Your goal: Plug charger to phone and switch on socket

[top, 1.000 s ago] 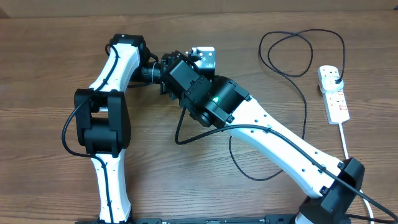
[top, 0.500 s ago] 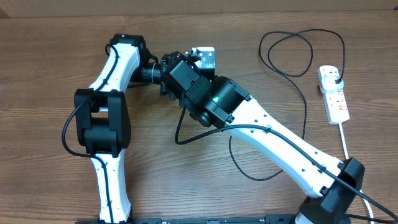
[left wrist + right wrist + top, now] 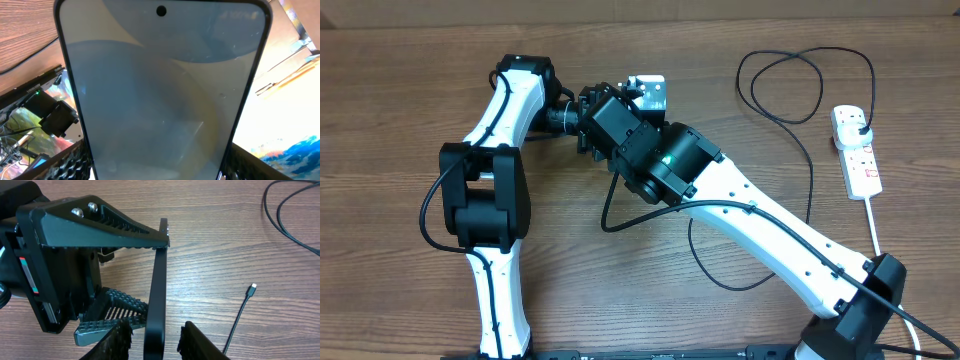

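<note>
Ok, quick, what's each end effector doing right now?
Left end effector: closed on the phone.
Right end effector: open, straddling the phone, holding nothing.

Both arms are white shell links joined by black cylindrical housings. The left arm (image 3: pixel 505 110) and right arm (image 3: pixel 770 225) each carry a thin black cable along the white shell. A small green light (image 3: pixel 667 160) glows on the right arm's black wrist housing. The left gripper (image 3: pixel 156 277) has black wedge-shaped fingers (image 3: pixel 100 227) with ribbed inner faces, 2 silver screws (image 3: pixel 82 209) and a red stripe (image 3: pixel 28 277) on its body.
</note>
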Robot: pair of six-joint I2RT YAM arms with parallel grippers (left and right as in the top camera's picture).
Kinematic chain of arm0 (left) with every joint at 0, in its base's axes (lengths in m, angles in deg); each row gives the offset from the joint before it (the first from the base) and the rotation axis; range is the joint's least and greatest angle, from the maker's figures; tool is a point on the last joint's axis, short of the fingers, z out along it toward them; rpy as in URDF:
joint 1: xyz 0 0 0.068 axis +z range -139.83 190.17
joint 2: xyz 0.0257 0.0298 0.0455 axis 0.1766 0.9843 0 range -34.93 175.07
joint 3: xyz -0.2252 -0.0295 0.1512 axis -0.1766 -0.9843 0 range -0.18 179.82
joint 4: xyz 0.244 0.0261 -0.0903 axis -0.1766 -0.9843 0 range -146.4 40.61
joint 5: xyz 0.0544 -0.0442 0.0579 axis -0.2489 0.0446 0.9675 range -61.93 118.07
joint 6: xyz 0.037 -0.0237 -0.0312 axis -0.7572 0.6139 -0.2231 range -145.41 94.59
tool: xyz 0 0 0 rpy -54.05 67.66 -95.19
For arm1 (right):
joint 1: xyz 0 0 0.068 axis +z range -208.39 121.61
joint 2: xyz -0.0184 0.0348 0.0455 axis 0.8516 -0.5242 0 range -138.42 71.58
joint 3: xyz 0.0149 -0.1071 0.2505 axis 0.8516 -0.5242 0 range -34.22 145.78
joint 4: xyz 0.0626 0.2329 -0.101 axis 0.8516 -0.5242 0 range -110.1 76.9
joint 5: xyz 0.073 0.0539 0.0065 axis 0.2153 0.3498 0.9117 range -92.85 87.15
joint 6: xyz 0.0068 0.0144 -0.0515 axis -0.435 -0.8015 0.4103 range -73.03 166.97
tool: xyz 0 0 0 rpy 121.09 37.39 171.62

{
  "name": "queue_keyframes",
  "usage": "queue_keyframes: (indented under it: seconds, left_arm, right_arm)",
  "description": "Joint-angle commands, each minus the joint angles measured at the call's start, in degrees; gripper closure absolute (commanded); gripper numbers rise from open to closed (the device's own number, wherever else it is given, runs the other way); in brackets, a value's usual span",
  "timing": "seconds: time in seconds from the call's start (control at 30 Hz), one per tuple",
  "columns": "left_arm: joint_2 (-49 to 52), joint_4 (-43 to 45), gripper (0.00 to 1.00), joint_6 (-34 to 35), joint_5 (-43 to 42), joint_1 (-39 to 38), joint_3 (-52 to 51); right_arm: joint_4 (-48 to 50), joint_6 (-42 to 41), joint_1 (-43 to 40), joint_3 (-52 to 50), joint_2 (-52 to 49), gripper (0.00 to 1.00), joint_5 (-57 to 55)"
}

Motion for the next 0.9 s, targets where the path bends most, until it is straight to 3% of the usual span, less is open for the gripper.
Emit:
queue_keyframes:
  seconds: [0.0,0.5,0.87]
  left_arm:
    - [0.39,-0.28,0.2,-1.09,-2.75,0.28,1.6]
    - [0.39,-1.57,0.2,-1.55,-2.75,0.26,1.6]
    - [0.39,-1.62,0.2,-1.55,-2.75,0.26,1.6]
  right_arm:
    - [0.17,-0.02,-0.13,1.57,1.31,0.66,-0.09]
    - [0.81,-0.02,-0.13,1.57,1.29,0.66,-0.11]
    - [0.85,-0.02,-0.15,1.57,1.29,0.73,-0.13]
